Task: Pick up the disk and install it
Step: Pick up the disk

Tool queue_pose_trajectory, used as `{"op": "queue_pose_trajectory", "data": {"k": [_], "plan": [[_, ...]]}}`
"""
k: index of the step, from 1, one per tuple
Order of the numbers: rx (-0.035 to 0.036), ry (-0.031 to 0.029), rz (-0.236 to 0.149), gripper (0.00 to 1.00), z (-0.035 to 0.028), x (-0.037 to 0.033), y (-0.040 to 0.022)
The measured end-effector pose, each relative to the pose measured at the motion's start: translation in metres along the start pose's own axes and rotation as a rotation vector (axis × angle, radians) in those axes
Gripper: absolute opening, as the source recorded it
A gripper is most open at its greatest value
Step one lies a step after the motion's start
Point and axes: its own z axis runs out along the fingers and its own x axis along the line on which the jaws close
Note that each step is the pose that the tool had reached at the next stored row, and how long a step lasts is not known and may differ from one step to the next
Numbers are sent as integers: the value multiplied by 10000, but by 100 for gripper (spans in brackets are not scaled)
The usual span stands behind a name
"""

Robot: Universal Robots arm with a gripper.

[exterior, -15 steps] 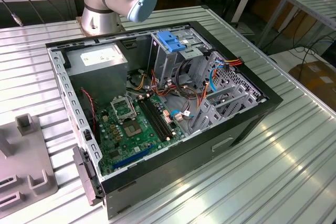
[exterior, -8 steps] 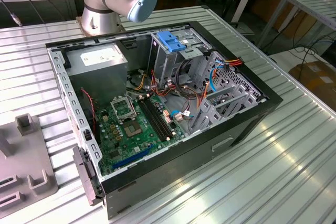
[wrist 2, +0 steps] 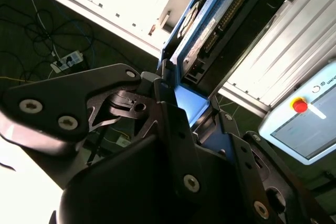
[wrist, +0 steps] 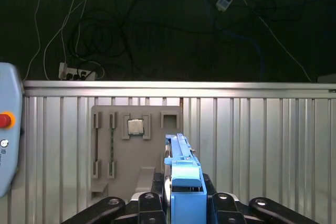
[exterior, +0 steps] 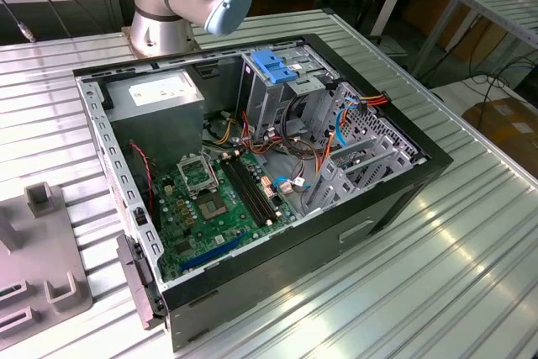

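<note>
Blue-railed, grey, labelled disk [wrist 2: 198, 40]

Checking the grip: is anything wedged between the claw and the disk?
Nothing shows there: in the first wrist view the claw clamps the disk directly by its blue carrier.

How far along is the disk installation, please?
Pickup looks done: in the first wrist view the gripper is shut on the disk by its blue rail, so it is in hand. Installation is left: the disk is not yet in the computer case.
</note>
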Motion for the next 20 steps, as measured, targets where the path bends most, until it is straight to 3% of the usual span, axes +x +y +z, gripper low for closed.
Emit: {"op": "queue_pose_trajectory", "data": {"k": [6,20], "plan": [[1,-1,-1,37,31,2,-52],[0,-1,0,37,37,15,-255]]}}
